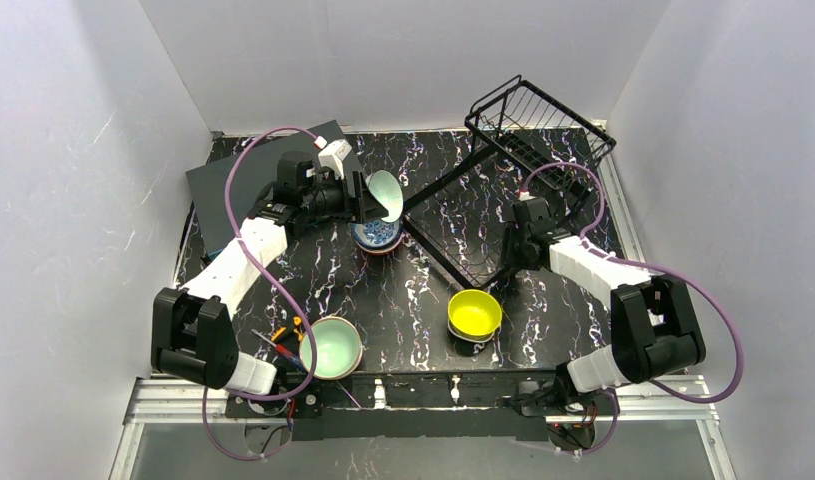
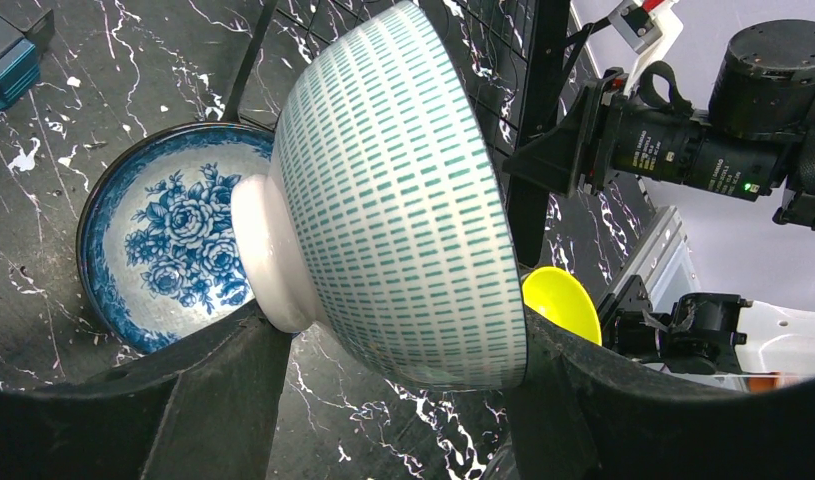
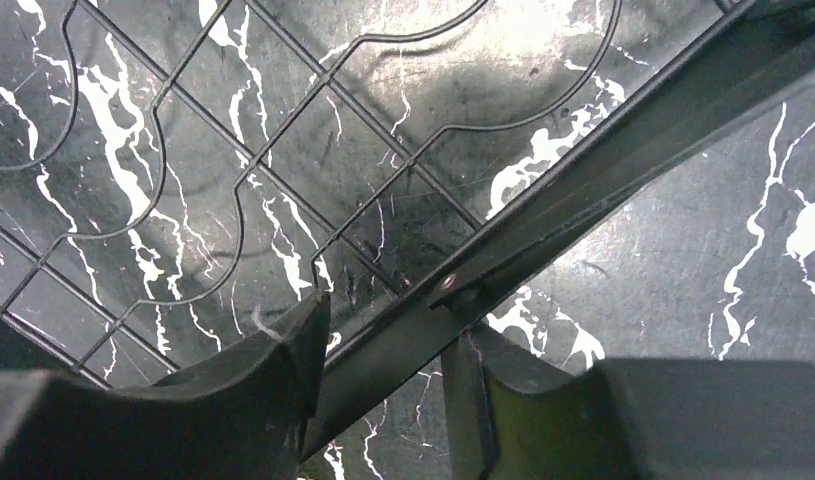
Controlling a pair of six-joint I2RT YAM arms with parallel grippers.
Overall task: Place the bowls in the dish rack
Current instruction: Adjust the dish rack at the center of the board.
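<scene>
one green-dashed bowl (image 2: 403, 190) is clamped in the left pincer (image 2: 398, 390), tipped on edge just above the blue-flowered bowl (image 2: 173, 240). the right pincer (image 3: 388, 340) is closed on the dish rack (image 1: 543, 125) at its frame bar (image 3: 583, 170). none sits in the rack yet; a yellow bowl (image 1: 474, 312) and a mint bowl (image 1: 331, 347) wait on the worktop (image 1: 403, 290), lower centre. the wire basket, upper right, looks free of obstruction, though the frame bar lies in between.

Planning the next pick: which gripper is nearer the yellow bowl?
Right. The right gripper clamps the dish rack frame just beyond the yellow bowl; the left gripper holds a mint-green bowl farther away, up-left.
</scene>
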